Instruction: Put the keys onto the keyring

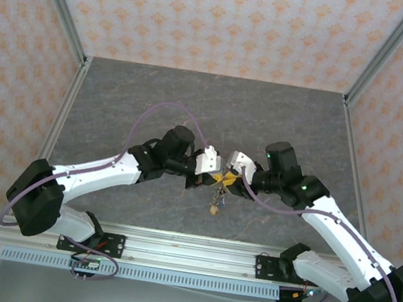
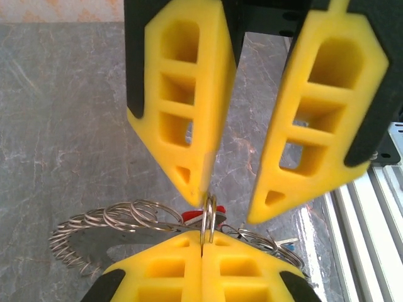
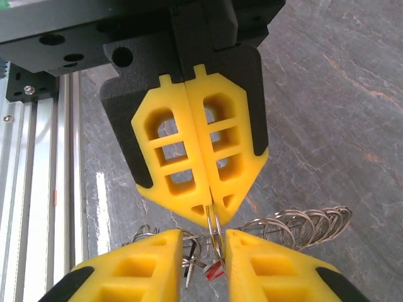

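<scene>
Pinching one thin wire loop of the keyring (image 2: 94, 228), the left gripper (image 2: 202, 244) is shut tight, with its two yellow fingers (image 2: 157, 274) pressed flat together. The loop sticks out of the finger tips and stands on its edge. The rest of the keyring is a long curl of silver wire loops that runs out to both sides of the left gripper. The right gripper (image 3: 203, 238) faces the left one, tip to tip, and its jaws are open. Its two yellow fingers (image 3: 132, 270) sit one on each side of the held loop, with a clear gap on one side only, so the loop is between them but not squeezed. In the left wrist view one right finger tip comes very close to the top of the loop, and it is too hard to tell if they touch. The keys (image 1: 216, 197) are bunched just under the spot where the two grippers meet, over the middle of the grey table (image 1: 156, 99). A red key head (image 2: 192, 218) peeks out right beside the held loop, close against the wire. It is too hard to tell if the keys hang in the air or lie on the table
</scene>
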Controlling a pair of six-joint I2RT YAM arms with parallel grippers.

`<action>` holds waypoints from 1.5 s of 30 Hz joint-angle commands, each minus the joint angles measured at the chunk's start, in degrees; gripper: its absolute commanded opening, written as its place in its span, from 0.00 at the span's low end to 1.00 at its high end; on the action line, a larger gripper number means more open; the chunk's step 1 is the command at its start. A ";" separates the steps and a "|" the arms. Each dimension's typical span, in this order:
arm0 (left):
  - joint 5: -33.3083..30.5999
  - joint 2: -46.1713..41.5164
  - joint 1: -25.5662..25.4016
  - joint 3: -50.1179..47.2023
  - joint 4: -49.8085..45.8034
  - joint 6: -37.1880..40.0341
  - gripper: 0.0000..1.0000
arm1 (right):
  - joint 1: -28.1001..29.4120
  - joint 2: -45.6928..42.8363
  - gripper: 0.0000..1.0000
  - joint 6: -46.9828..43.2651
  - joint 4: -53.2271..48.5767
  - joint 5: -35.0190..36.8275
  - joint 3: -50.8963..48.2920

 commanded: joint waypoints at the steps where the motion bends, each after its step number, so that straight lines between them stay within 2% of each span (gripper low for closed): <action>1: 2.59 -2.14 -0.37 -1.07 6.39 -1.50 0.00 | -1.70 -0.73 0.24 1.06 5.37 -6.53 -2.69; 15: 4.86 -2.52 -0.38 -2.03 9.01 -3.04 0.00 | -3.76 -3.16 0.08 4.89 19.67 -8.51 -10.45; 17: 4.16 -2.18 -0.37 -1.50 7.23 -2.25 0.00 | -3.69 -3.46 0.06 5.02 19.31 -8.71 -10.12; 20: 2.22 -2.12 -0.34 -0.85 4.93 -1.08 0.09 | -3.69 -3.57 0.00 4.33 16.34 -7.57 -8.64; 22: 0.49 -2.00 -0.37 -0.02 2.57 0.04 0.14 | -3.70 -2.80 0.00 2.15 11.31 -6.26 -6.32; 24: -0.84 -1.95 -0.42 0.95 0.36 1.34 0.14 | -3.74 -1.88 0.00 0.38 6.46 -5.08 -4.07; 28: -2.22 -1.66 -0.65 3.00 -3.09 3.58 0.20 | -3.40 -0.77 0.00 -0.67 1.89 -3.79 -1.24; 31: -2.44 -0.85 -0.81 5.11 -6.21 4.72 0.20 | -2.80 -0.02 0.00 -1.61 -0.56 -2.69 0.35; 45: -1.63 1.53 -0.99 6.42 -7.75 5.18 0.21 | -1.30 -0.12 0.00 -0.70 4.54 -4.48 0.31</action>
